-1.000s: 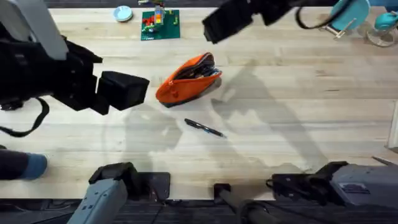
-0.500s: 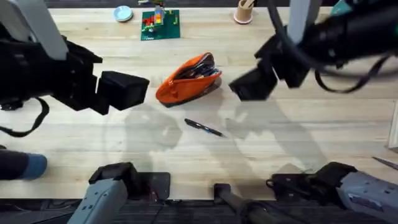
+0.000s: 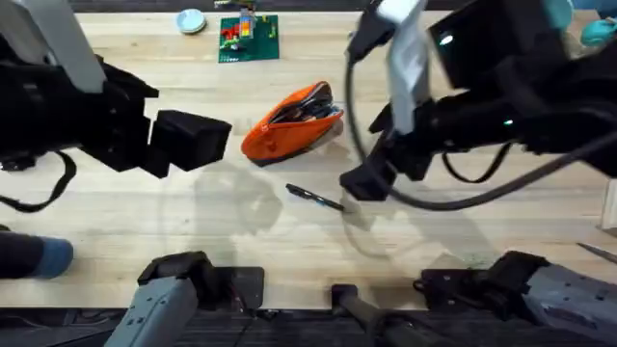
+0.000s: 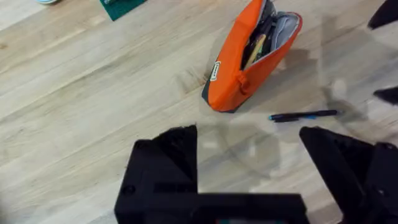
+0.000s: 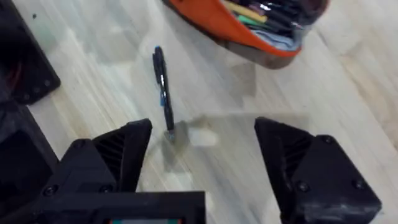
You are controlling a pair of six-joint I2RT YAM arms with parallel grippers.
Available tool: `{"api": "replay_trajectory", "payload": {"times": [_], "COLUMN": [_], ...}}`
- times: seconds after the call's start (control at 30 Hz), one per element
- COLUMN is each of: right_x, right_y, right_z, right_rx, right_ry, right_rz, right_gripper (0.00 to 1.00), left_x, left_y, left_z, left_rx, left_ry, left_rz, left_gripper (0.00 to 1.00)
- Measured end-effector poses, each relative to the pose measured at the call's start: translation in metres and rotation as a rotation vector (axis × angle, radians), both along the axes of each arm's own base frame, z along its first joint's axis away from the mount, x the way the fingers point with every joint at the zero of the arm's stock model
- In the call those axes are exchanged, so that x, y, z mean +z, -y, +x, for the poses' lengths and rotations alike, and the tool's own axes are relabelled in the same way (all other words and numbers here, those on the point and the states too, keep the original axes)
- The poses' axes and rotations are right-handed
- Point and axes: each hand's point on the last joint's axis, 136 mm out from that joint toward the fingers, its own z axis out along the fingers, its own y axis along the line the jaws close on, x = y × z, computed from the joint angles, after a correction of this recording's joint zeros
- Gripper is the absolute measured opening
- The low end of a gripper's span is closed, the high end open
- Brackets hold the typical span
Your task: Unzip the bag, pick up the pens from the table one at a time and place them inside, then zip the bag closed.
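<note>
Starting at the left: left claw (image 3: 193, 140) hovers above the counter (image 3: 116, 212), fingers spread wide w/ nothing between them, pointed toward the bag (image 3: 289, 123) but well apart from it. Bag lies on its side just past counter centre, zipper already open; in the right wrist view pens or similar sit inside its mouth (image 5: 261, 15). One pen (image 3: 314, 198) is left on the counter, just in front of the bag, lying at a slight angle, not touching it. Right claw (image 3: 364, 183) is still well above the counter, near the pen's right end, fingers wide apart & empty; in its wrist view the pen (image 5: 163, 87) lies a bit ahead of the gap, nearer one finger than the other. Step in hand, by my read: grab this pen. To do it well, shift the claw so the pen's mid-shaft sits between both fingers, w/ fingers across the shaft, not along it. Come down close to the counter, since the pen is thin & a high close would miss or roll it. Close gently; tip-end grabs risk pivoting. Left claw could steady the bag's mouth for the drop-in.
</note>
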Motion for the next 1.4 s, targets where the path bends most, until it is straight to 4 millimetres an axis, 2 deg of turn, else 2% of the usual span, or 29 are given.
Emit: {"api": "replay_trajectory", "payload": {"times": [0.33,0.53,0.7,1.0,1.23,1.4], "right_x": [-0.045,-0.066,-0.083,-0.102,-0.11,-0.125], "right_y": [-0.041,-0.057,-0.06,-0.062,-0.068,-0.072], "right_z": [-0.016,-0.018,-0.018,-0.017,-0.025,-0.036], "right_rx": [0.136,0.176,0.18,0.176,0.205,0.237], "right_ry": [-0.077,-0.099,-0.13,-0.165,-0.179,-0.205], "right_rz": [-0.078,-0.102,-0.131,-0.161,-0.181,-0.214], "right_gripper": [0.996,0.996,0.995,0.996,0.996,0.996], "left_x": [0.0,0.0,0.0,0.0,0.0,0.0], "left_y": [0.0,0.0,0.0,0.0,0.0,0.0], "left_z": [0.0,0.0,0.0,0.0,0.0,0.0], "left_rx": [0.0,0.0,0.0,0.0,0.0,0.0], "left_ry": [0.0,0.0,0.0,0.0,0.0,0.0], "left_rz": [0.0,0.0,0.0,0.0,0.0,0.0], "left_gripper": [0.994,0.995,0.993,0.994,0.995,0.995]}}
